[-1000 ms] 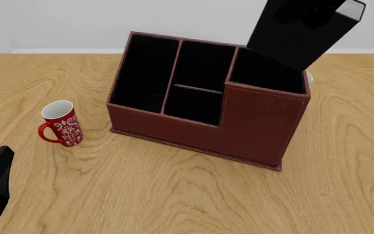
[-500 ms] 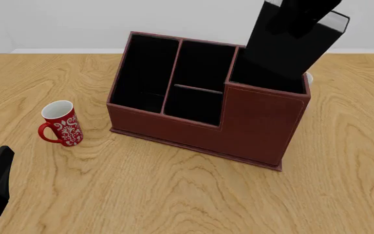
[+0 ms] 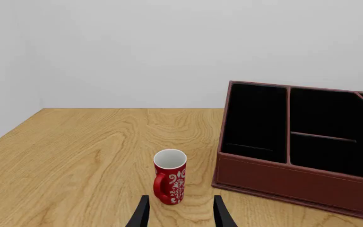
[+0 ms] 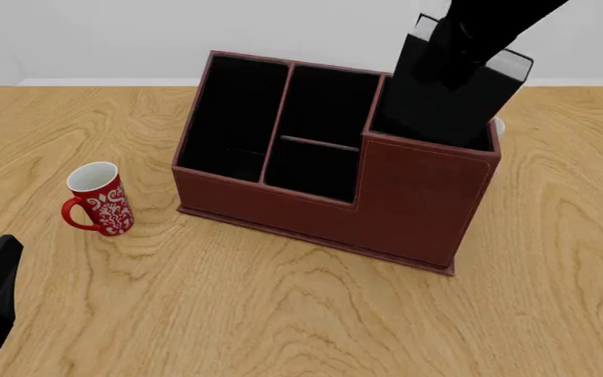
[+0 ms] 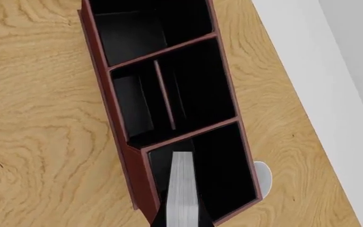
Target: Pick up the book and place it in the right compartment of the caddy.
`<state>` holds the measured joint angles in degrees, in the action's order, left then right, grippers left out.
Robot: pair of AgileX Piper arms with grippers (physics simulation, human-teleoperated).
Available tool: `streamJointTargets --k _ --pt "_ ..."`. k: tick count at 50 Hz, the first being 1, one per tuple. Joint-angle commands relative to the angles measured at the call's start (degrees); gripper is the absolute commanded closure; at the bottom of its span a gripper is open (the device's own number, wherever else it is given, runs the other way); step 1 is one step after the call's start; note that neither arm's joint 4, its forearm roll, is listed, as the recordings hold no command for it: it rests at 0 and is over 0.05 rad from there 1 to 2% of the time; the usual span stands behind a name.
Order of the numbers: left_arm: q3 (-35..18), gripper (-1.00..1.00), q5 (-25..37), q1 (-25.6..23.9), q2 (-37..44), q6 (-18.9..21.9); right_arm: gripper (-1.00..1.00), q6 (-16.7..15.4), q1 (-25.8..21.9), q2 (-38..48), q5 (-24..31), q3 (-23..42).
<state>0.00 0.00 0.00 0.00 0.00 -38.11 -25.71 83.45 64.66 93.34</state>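
Right wrist view: shows you the book's white page edge inside the right compartment.
Your right gripper: steep, clamped on the book.
Your left gripper: low, jaws apart, holding nothing.

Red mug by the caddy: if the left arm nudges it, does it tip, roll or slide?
The red mug stands upright on a flat base, taller than wide, so a high push probably tips it. Its handle would likely stop any roll. A low push probably slides it on the smooth wooden table.

Right gripper jaws clamped, left gripper parted.
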Motion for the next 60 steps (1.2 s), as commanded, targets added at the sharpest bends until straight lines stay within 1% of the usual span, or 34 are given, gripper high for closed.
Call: streamJointTargets --k 1,3,11,18,24,33,53,60 --pt "0.0 -1.00 0.0 0.0 0.0 0.0 1.00 2.9 -0.6 -0.2 -1.9 -1.6" --pt "0.0 -1.00 0.0 0.0 0.0 0.0 1.00 2.7 -0.1 0.0 -2.2 -1.9" --pt "0.0 -1.00 0.0 0.0 0.0 0.0 1.00 3.7 0.7 0.7 -3.3 -3.0" --pt "0.0 -1.00 0.0 0.0 0.0 0.0 1.00 3.5 2.2 2.0 -4.1 -3.1" --pt "0.0 -1.00 0.0 0.0 0.0 0.0 1.00 4.0 2.2 2.7 -4.8 -3.5" --pt "0.0 -1.00 0.0 0.0 0.0 0.0 1.00 4.0 2.6 3.8 -5.7 -4.0" --pt "0.0 -1.00 0.0 0.0 0.0 0.0 1.00 4.0 5.0 7.1 -7.1 -2.6" --pt "0.0 -1.00 0.0 0.0 0.0 0.0 1.00 3.3 6.3 8.3 -7.4 -1.8"
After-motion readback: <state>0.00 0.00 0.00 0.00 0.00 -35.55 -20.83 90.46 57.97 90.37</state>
